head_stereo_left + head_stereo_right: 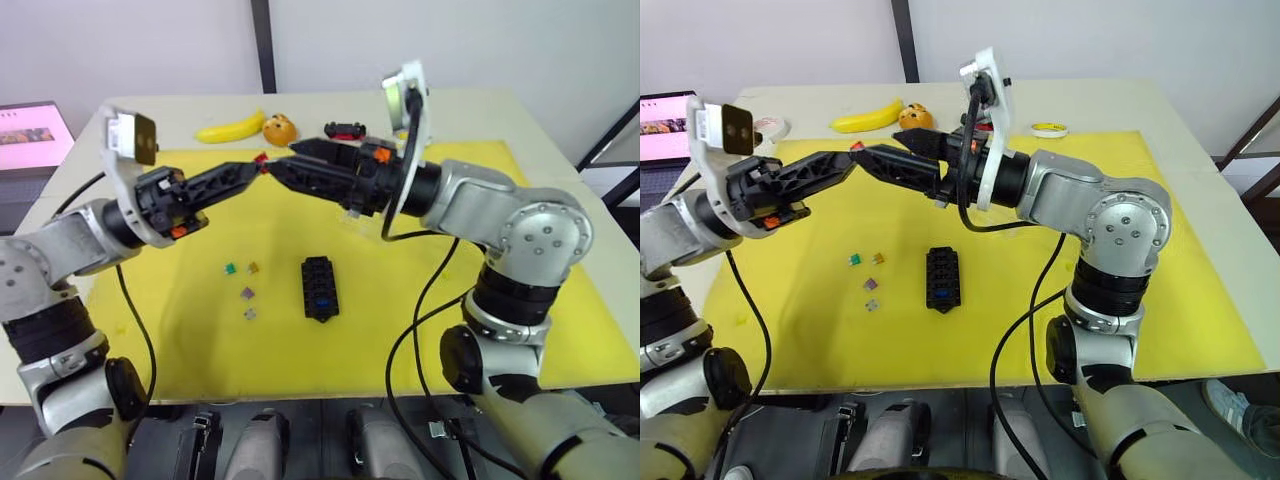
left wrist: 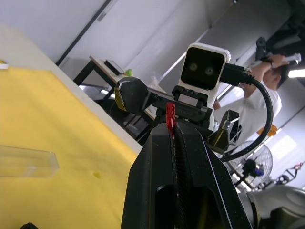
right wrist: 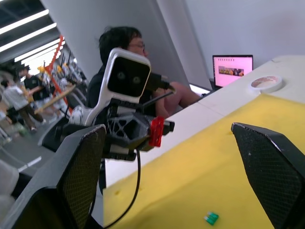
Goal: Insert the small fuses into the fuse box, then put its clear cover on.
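Black rectangular plastic fuse box [image 1: 320, 287] lies nearest me on the yellow mat [image 1: 540, 300], mid-table; one blue chip already seated in its near slots. Just left of it, four loose small fuses: green [image 1: 230, 268], amber [image 1: 253, 267], purple [image 1: 247, 293], pale clear [image 1: 250, 313].

Both arms raised over the far half of the mat, tips meeting. Left gripper [image 1: 258, 167] clenched on a tiny red blade fuse [image 2: 170, 117], pinched at the very fingertips. Right gripper [image 3: 162, 143] spread wide, fingers either side of that red fuse, not touching it.

Clear rectangular plastic cover [image 2: 26, 161] rests on the mat, under my right arm.

Step in hand, as I judge: handing red fuse left to right. Next calls for right fingers closing squarely, then left letting go.
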### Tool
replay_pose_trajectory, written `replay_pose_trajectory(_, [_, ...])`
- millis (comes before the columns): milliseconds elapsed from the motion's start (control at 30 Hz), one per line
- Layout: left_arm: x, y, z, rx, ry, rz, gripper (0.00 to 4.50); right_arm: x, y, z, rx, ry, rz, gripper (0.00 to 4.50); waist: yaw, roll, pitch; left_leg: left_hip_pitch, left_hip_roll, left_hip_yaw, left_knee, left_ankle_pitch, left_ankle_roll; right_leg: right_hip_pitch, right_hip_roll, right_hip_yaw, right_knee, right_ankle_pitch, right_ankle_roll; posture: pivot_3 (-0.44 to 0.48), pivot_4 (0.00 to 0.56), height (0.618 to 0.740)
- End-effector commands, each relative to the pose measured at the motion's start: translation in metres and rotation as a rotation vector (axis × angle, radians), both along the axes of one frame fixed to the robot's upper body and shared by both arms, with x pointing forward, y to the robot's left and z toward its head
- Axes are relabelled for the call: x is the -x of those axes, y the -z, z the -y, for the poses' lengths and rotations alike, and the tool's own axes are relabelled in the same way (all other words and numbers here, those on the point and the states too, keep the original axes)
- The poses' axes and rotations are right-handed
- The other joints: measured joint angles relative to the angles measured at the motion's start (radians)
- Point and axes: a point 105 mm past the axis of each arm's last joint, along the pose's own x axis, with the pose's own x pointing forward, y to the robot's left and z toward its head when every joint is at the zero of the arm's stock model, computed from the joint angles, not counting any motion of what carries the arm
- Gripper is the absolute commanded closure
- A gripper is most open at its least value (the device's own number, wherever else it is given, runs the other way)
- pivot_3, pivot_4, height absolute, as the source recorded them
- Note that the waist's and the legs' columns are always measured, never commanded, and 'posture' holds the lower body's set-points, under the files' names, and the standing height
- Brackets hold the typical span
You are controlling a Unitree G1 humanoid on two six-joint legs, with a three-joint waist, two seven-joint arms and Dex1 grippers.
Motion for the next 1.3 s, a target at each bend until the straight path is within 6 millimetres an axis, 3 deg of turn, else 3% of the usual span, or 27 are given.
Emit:
replay_pose_trajectory(33, [0.0039, -0.0127, 0.0011, 0.032, -0.002, 0.042, 4.49, 0.0078, -0.0108, -0.0032, -0.033, -0.028, 0.014, 0.27, 0.0, 0.0, 0.0, 0.0, 0.0, 0.0, 0.0, 0.0, 0.0, 0.0, 0.0, 0.0, 0.0, 0.0, 0.0, 0.0, 0.15, 0.74])
replay_pose_trajectory(100, [0.003, -0.0141, 0.0012, 0.038, -0.008, 0.041, 4.5, 0.0087, -0.0097, -0.0042, -0.036, -0.035, -0.004, 0.86, -0.001, 0.0, 0.0, 0.0, 0.0, 0.0, 0.0, 0.0, 0.0, 0.0, 0.0, 0.0, 0.0, 0.0, 0.0, 0.0, 0.15, 0.74])
replay_pose_trajectory(167, [0.0023, -0.0149, 0.0007, 0.042, -0.016, 0.04, 4.5, 0.0097, -0.0078, -0.005, -0.028, -0.04, -0.016, 1.77, -0.001, 0.0, 0.0, 0.0, 0.0, 0.0, 0.0, 0.0, 0.0, 0.0, 0.001, 0.0, 0.0, 0.0, 0.0, 0.0, 0.15, 0.74])
replay_pose_trajectory(633, [0.0042, -0.0117, 0.0024, 0.043, -0.026, 0.035, 4.5, 0.0097, -0.0095, -0.0079, -0.039, -0.047, -0.053, 1.77, -0.024, 0.0, 0.0, 0.0, 0.002, 0.0, 0.0, -0.002, 0.003, 0.0, 0.007, 0.001, 0.0, 0.0, 0.0, 0.0, 0.15, 0.74])
replay_pose_trajectory(767, [0.0046, -0.011, 0.0028, 0.042, -0.025, 0.034, 4.5, 0.0101, -0.0085, -0.0088, -0.03, -0.049, -0.058, 3.02, -0.023, 0.0, 0.0, 0.0, 0.003, 0.0, 0.0, -0.002, 0.003, 0.0, 0.007, 0.001, -0.001, 0.0, 0.0, 0.0, 0.15, 0.74])
replay_pose_trajectory(1300, [0.005, -0.009, 0.0022, 0.038, -0.029, 0.032, 4.5, 0.0109, -0.0076, -0.0102, -0.021, -0.05, -0.068, 3.02, -0.022, 0.0, 0.0, 0.0, 0.003, 0.0, 0.0, -0.002, 0.004, 0.0, 0.008, 0.001, -0.001, 0.0, 0.0, 0.0, 0.15, 0.74])
